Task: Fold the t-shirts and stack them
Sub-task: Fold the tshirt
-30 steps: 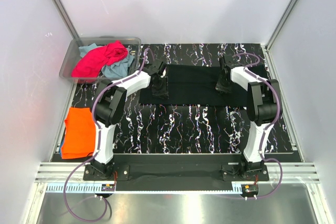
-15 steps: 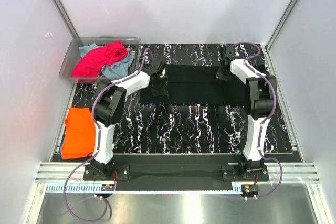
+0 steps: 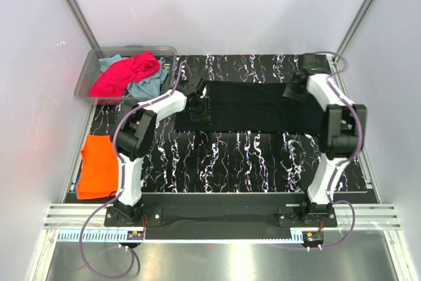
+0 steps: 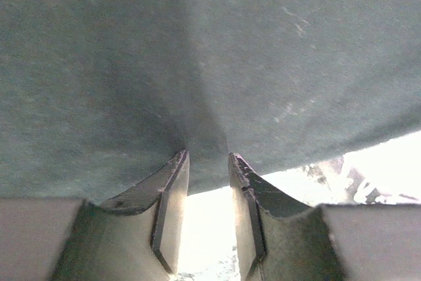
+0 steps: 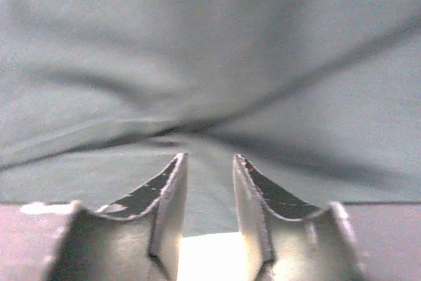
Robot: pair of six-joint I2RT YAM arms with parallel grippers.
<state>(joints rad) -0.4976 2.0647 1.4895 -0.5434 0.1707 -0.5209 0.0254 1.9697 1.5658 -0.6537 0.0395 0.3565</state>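
Shirt-folding rig from where I'm standing: the black t-shirt [image 3: 253, 106] is spread out flat in a wide band across the far middle of the marbled counter [image 3: 243, 159], running left to right. The left arm [image 3: 141, 129] reaches over to the shirt's left end, and its jaws are down on the cloth there. In the left wrist view they're nearly closed, with just a slim gap, and the fabric lies smooth beyond the fingertips [image 4: 176, 169], with nothing pinched between them. The right arm [image 3: 339, 129] stretches way out to the far right part of the shirt. In its wrist view it's the same deal: the jaws are squeezed almost together, and the wrinkles in the cloth meet beyond the tips, and it has no pinch of the shirt either. Over in the far left corner sits a clear plastic bin [image 3: 89, 74] with a magenta-pink t-shirt [image 3: 125, 74] heaped on top of a teal-blue t-shirt [image 3: 150, 85]. At the near left edge of the counter an orange t-shirt [image 3: 100, 166] is folded flat, with a sliver of blue cloth [image 3: 78, 187] peeking out from under it, well apart from the black one.
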